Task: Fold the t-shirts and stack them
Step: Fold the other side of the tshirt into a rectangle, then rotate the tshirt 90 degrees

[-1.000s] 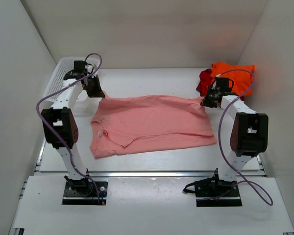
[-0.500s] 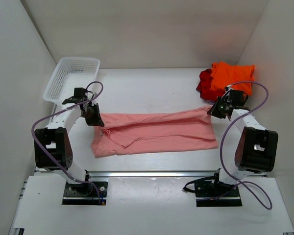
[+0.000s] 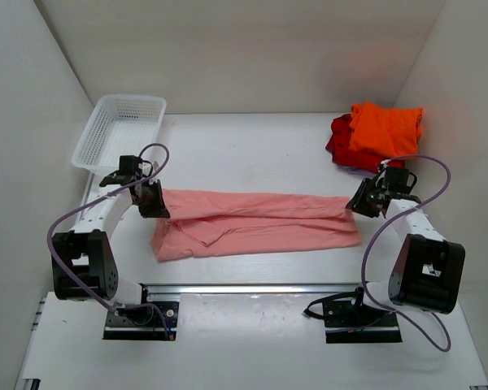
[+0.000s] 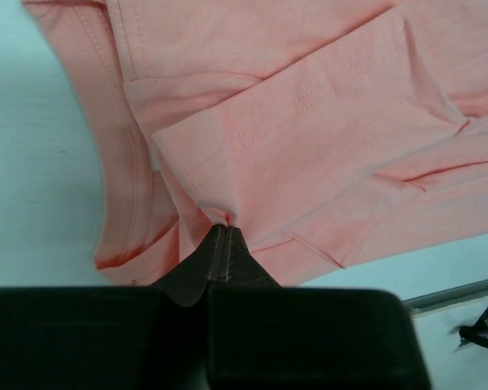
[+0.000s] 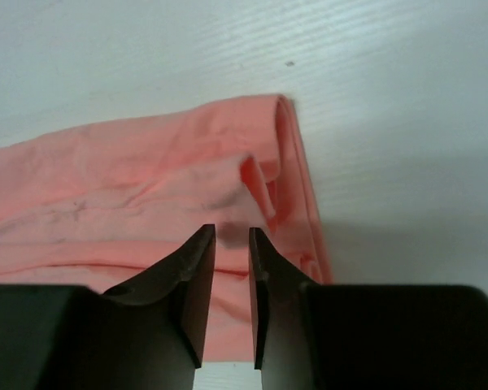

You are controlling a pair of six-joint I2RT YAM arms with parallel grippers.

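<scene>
Salmon-pink t-shirt [image 3: 260, 221]: soft, light, limp cotton, lying mid-table as a long left-right band. Left gripper [image 4: 220, 240] pinches its left edge. Right gripper [image 5: 232, 244] slightly parted, empty, over the right end. Probably best held by its corners.

You have open worktop [image 3: 252, 154] behind the salmon-pink shirt [image 3: 260, 223], between the white basket [image 3: 130, 98] at far left and the orange shirt [image 3: 386, 128] piled on the red shirt [image 3: 337, 142] at far right. Your left tool [image 3: 152, 203] sits near the basket's front edge.
</scene>
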